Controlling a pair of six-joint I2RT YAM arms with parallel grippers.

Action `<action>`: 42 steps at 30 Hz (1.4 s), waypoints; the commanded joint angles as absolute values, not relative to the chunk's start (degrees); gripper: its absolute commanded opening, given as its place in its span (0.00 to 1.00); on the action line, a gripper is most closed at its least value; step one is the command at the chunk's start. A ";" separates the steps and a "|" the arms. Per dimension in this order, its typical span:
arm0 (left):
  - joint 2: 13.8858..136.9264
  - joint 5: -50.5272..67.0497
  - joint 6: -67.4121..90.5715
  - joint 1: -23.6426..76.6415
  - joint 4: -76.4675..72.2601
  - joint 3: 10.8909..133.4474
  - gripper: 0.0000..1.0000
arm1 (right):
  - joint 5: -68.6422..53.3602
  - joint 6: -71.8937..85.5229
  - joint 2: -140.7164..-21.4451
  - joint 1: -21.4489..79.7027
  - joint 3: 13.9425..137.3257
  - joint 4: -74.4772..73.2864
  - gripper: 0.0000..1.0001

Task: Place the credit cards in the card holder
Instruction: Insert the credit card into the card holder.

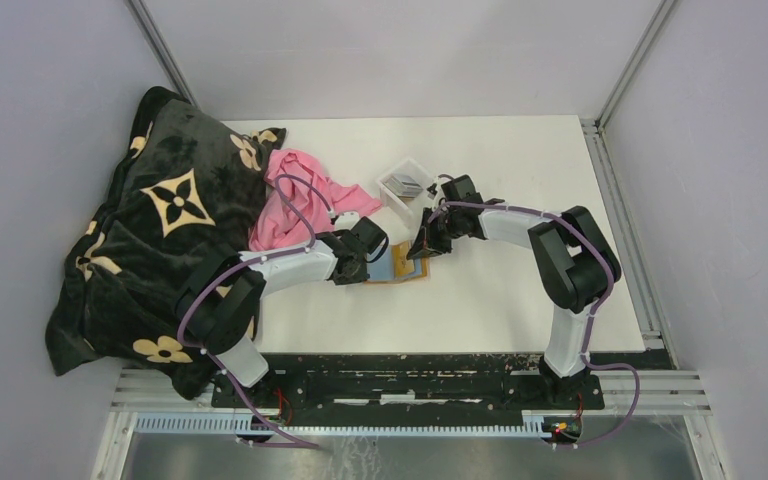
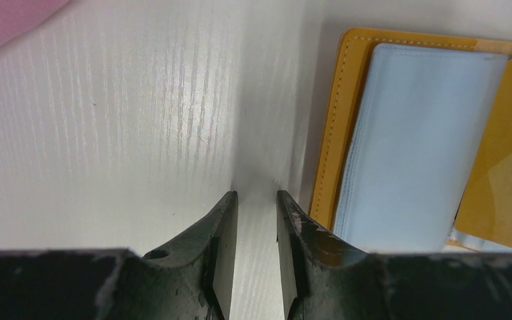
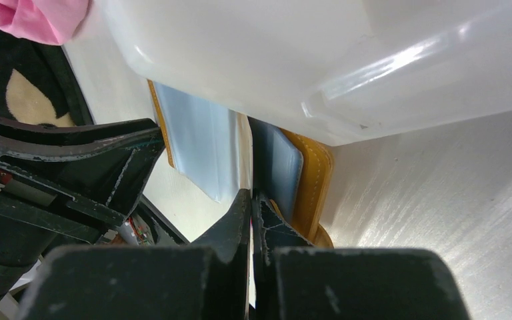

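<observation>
A dark blanket (image 1: pixel 150 230) with beige flower shapes is heaped at the far left of the overhead view, spilling over the left edge of the white bench (image 1: pixel 480 300). Just right of it lies a crumpled pink cloth (image 1: pixel 290 205). Below the cloth, near the frame's centre, the left hand (image 1: pixel 365 258) sits low over the bench. Its wrist view shows the fingers slightly spread (image 2: pixel 257 197), with only bare bench in the gap. The orange card holder (image 1: pixel 405 268) lies open and flat just right of that hand, its pale clear pocket leaf (image 2: pixel 400 133) facing up. At the holder's right edge the right hand (image 1: pixel 423 243) is pressed together (image 3: pixel 250 200), its tips at the pocket leaves. Whether a leaf is caught between them I cannot tell. Just above the holder stands a clear plastic tray (image 1: pixel 415 162), with the credit cards (image 1: pixel 401 185) stacked inside.
</observation>
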State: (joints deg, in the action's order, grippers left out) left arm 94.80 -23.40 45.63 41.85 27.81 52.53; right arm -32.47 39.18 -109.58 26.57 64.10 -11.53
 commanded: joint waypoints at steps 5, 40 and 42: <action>95.79 -22.06 43.03 41.50 26.82 50.81 0.34 | -30.11 38.05 -107.68 26.86 66.76 -12.82 0.01; 96.67 -12.58 38.59 41.53 17.70 49.31 0.33 | -30.85 39.86 -107.33 27.63 69.69 -12.57 0.01; 96.72 -12.44 38.43 41.49 17.51 49.23 0.33 | -30.81 40.10 -107.49 27.72 69.47 -12.28 0.01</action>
State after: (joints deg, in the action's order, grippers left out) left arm 94.85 -16.69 40.40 41.47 18.48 51.29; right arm -30.94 39.40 -109.56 27.27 67.42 -14.15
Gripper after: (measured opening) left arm 0.330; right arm 0.014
